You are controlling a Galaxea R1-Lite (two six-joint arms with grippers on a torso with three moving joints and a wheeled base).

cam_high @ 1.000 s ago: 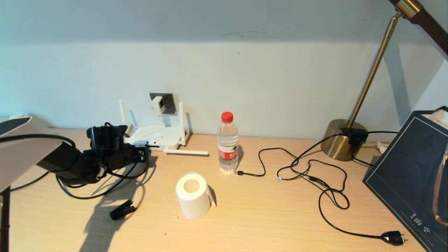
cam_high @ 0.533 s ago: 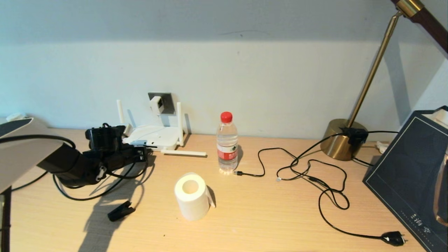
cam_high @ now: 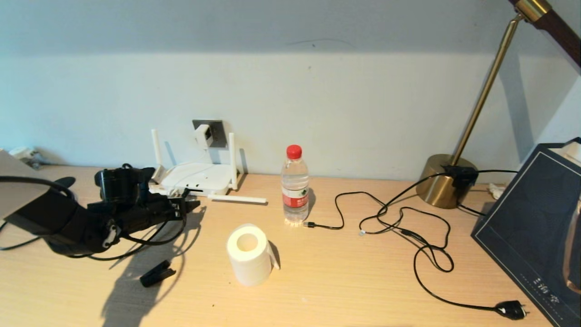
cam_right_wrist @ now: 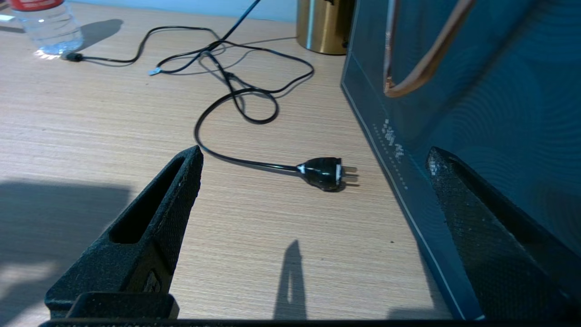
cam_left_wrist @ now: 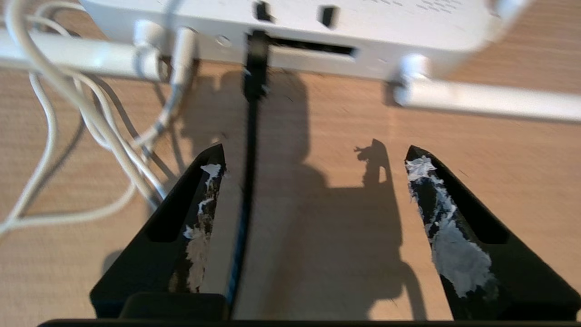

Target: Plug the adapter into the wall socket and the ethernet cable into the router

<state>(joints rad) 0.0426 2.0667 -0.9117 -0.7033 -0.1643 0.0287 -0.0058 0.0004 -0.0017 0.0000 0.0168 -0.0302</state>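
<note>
Water bottle [cam_high: 295, 187] – paper roll [cam_high: 249, 254] – brass lamp [cam_high: 447, 180]

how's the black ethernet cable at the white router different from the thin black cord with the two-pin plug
The black ethernet cable has its plug end seated in a port on the white router's front edge; the thin black cord's two-pin plug lies loose on the wooden desk, in nothing. The ethernet cable runs straight between the open left gripper's fingers; the cord loops and crosses itself on the desk, nearer the open right gripper. Both are black and thin.
</note>
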